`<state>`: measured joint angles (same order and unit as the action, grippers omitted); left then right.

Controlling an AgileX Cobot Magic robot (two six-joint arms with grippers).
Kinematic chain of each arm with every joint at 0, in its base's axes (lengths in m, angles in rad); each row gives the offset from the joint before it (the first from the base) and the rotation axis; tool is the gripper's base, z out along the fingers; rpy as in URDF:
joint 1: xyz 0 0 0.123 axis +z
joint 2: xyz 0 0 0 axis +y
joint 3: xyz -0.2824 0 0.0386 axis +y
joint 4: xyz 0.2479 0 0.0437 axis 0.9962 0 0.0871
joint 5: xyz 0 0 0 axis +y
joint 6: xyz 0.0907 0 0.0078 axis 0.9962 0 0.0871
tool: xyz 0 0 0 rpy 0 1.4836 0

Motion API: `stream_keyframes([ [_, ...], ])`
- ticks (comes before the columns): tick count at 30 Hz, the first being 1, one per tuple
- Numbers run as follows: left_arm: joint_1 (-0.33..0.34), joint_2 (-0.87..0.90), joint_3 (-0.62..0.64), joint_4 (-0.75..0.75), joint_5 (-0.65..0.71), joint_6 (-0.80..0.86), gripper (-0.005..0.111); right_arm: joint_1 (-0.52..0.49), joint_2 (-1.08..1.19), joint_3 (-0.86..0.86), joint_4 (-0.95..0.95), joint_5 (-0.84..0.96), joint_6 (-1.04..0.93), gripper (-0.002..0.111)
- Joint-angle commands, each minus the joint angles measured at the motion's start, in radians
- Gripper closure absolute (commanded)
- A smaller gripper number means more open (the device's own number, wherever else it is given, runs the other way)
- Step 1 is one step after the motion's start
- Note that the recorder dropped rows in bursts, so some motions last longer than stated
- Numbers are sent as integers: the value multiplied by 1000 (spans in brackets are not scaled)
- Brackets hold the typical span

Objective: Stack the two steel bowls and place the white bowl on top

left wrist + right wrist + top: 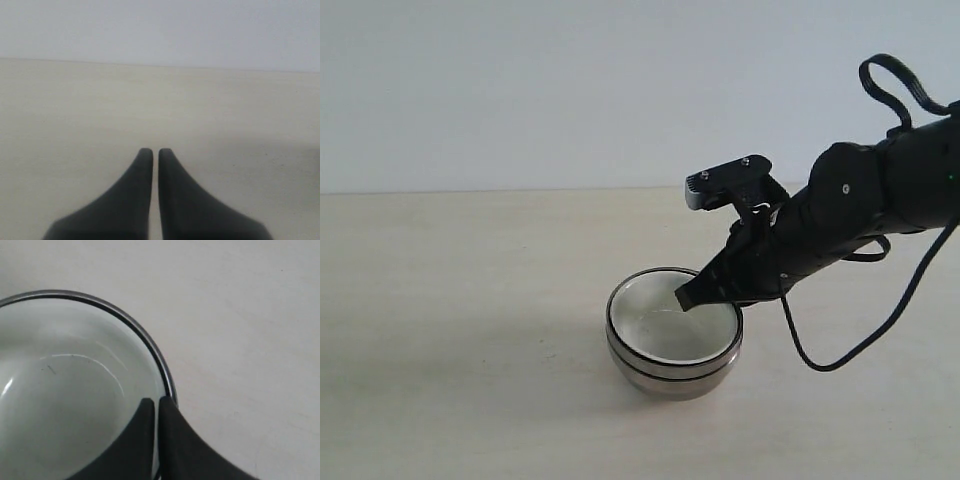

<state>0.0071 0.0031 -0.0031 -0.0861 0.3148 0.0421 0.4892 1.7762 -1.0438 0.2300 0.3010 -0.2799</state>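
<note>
The white bowl point(672, 328), slippery brittle ceramic best gripped by its rim, sits nested in the two steel bowls point(670, 378), right gripper point(686, 297) closed over its 1 o'clock rim, left gripper point(151, 153) closed.

Light: soft, even, fairly bright; table point(440, 330) and wall point(620, 90) look pale, washed.
Shadows: faint, diffuse smudge on the table around the steel bowls point(672, 380).
Glare: thin white streaks inside the white bowl point(65, 390).
Focus: left gripper point(151, 151) blurs toward the frame edge; exterior view mildly soft.
</note>
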Motion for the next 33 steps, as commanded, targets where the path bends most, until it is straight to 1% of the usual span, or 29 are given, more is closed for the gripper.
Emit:
stream_keyframes([
  [1,-5,-3,3,0,-7,-5,103,-2,-9,4,-6,-16,-6,108],
  [9,-5,-3,3,0,-7,-5,103,-2,-120,2,13,-20,-6,108],
  [19,-5,-3,3,0,-7,-5,103,-2,-346,6,26,-1,0,108],
  [23,-5,-3,3,0,-7,-5,103,-2,-476,26,26,6,0,108],
  [26,-5,-3,3,0,-7,-5,103,-2,-648,63,26,3,21,108],
  [32,-5,-3,3,0,-7,-5,103,-2,-894,117,26,-1,37,108],
  [33,-5,-3,3,0,-7,-5,103,-2,-981,132,26,12,37,108],
])
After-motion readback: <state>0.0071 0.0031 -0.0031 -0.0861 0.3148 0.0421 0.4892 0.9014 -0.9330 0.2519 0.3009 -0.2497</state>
